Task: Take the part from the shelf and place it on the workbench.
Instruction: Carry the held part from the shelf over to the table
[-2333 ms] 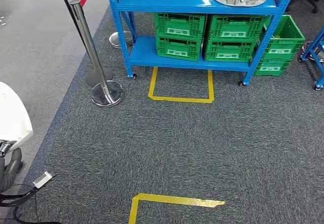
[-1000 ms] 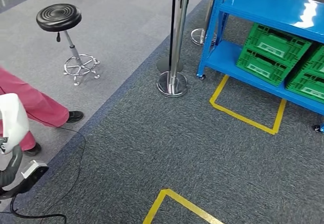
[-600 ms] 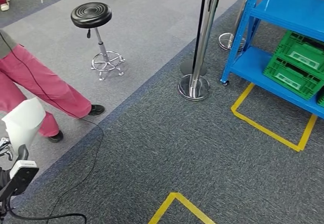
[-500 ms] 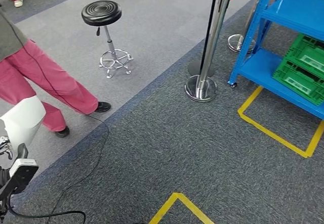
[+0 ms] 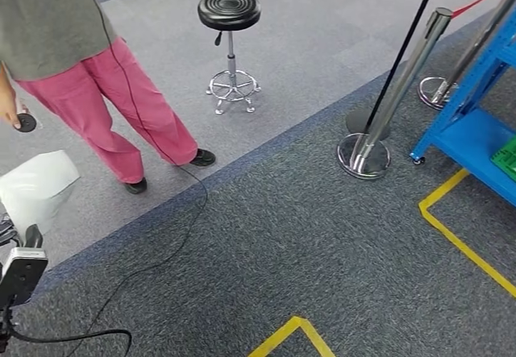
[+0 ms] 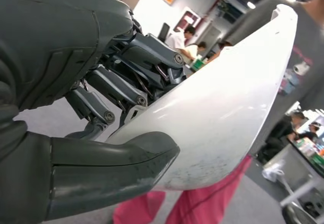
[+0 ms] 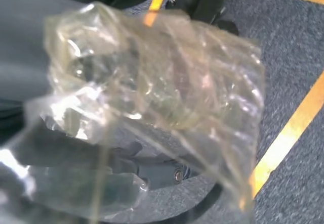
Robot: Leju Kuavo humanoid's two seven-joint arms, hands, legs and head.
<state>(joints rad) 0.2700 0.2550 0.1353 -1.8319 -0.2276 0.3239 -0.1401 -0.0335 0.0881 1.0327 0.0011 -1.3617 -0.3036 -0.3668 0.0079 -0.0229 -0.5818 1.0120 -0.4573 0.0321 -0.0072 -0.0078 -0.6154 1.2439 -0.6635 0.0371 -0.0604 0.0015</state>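
We see our left hand [image 6: 95, 107] clamped on the white part [image 6: 229, 107]: in the left wrist view the thick thumb [image 6: 111, 166] presses along one face of the curved white shell while the darker fingers [image 6: 126, 85] wrap the other face. In the head view the same white part [image 5: 36, 188] sits at the lower left of the picture, well apart from the blue shelf [image 5: 480, 143], which is our landmark. Our right hand [image 7: 114, 158] lies behind a crumpled clear plastic bag [image 7: 153, 97] that is blurred in the right wrist view, and we cannot tell whether the fingers are closed on it or merely behind it. Compared with the frame half a second ago, the whole head picture has swung: the blue shelf now shows as a corner at the right edge, with the green crate [image 5: 506, 157] on it barely showing. The chrome barrier post [image 5: 389, 99] stands just beside the shelf, on the side away from it lies the grey floor with the black stool [image 5: 229, 18], further from the shelf than the post. The person in pink trousers [image 5: 115, 99] now shows up to the grey shirt, standing further from the shelf than the stool, and a black cable [image 5: 158, 252] trails across the carpet from that person's feet. Yellow floor tape [image 5: 462, 240] runs along the carpet in front of the shelf.
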